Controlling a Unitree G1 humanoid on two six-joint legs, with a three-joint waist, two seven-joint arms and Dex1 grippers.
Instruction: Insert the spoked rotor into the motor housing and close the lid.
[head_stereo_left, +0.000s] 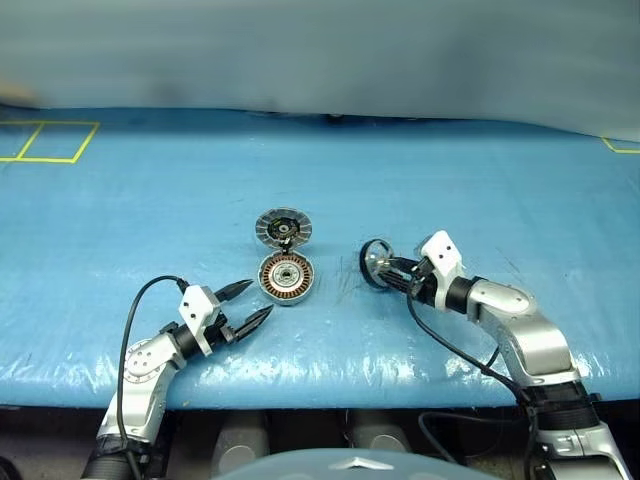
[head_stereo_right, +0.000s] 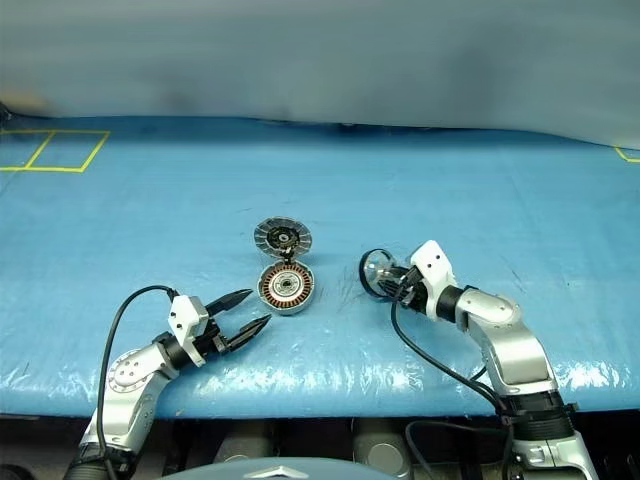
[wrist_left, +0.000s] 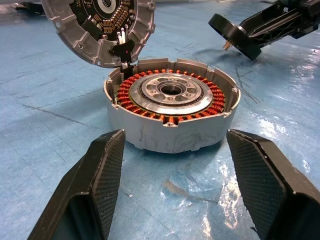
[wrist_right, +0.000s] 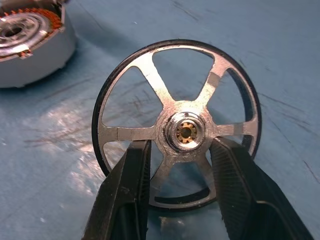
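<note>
On the blue table (head_stereo_left: 120, 200), we saw our left gripper (head_stereo_left: 257, 303) with fingers spread and holding nothing. Just to its right sat one motor housing (head_stereo_left: 286, 277), copper windings ringing a silver hub, its single ribbed grey lid (head_stereo_left: 283, 227) touching its far edge. Further right, our right gripper (wrist_right: 178, 165) clasped one shiny six-spoked rotor (wrist_right: 177, 125) upright, dark-rimmed. We read no writing.
</note>
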